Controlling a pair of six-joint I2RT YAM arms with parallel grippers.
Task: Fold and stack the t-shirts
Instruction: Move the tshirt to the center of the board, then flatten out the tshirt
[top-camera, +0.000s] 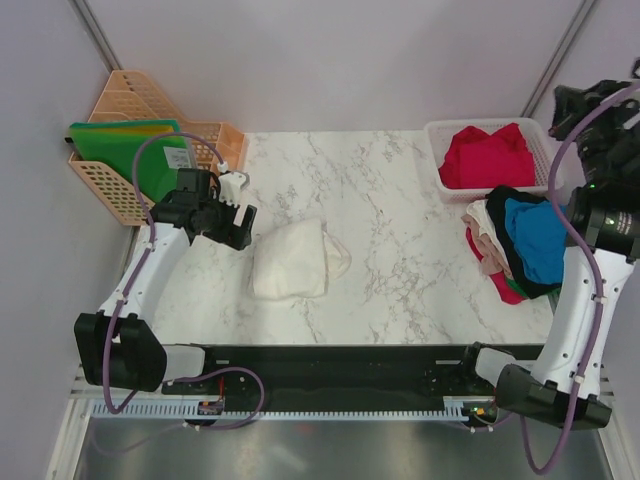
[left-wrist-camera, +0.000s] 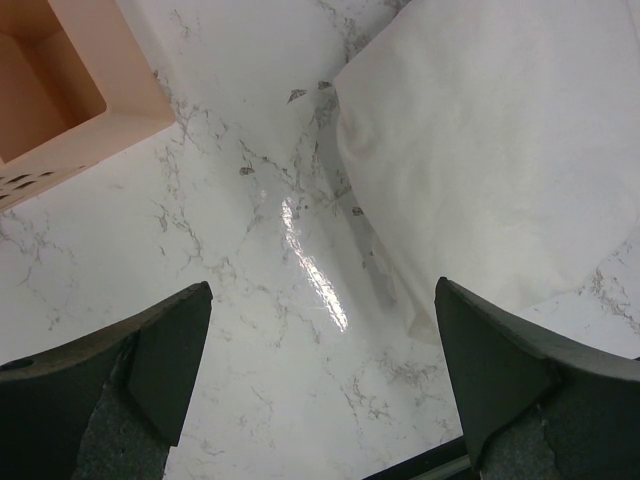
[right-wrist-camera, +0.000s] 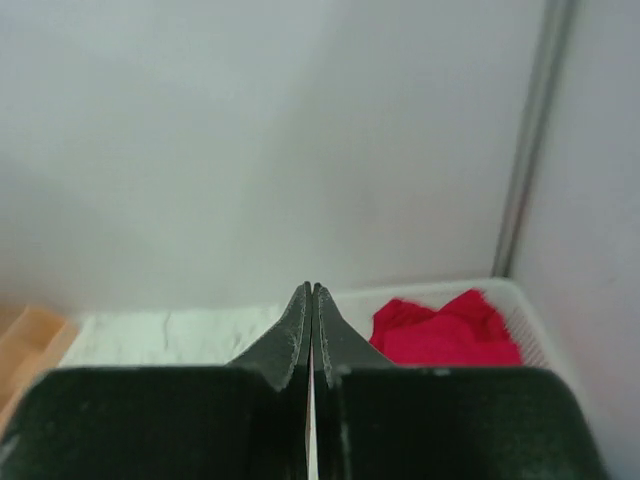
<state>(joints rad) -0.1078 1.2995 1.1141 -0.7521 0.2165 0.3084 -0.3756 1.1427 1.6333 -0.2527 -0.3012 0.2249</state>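
A folded white t-shirt (top-camera: 290, 260) (left-wrist-camera: 480, 150) lies left of the table's middle. My left gripper (top-camera: 232, 215) (left-wrist-camera: 320, 330) hovers open just left of it, over bare marble, with nothing between its fingers. A red t-shirt (top-camera: 487, 155) (right-wrist-camera: 445, 330) lies crumpled in the white mesh basket (top-camera: 436, 135) at the back right. In front of the basket sits a loose heap with a blue t-shirt (top-camera: 535, 235) on top of black, beige (top-camera: 485, 225) and red cloth. My right gripper (right-wrist-camera: 312, 292) is raised at the far right, shut and empty, pointing toward the back wall.
A peach plastic basket (top-camera: 110, 185) (left-wrist-camera: 60, 90) holding green folders (top-camera: 130, 150) stands at the back left, close behind my left gripper. Grey walls close off the back and sides. The black arm rail (top-camera: 330, 365) runs along the near edge.
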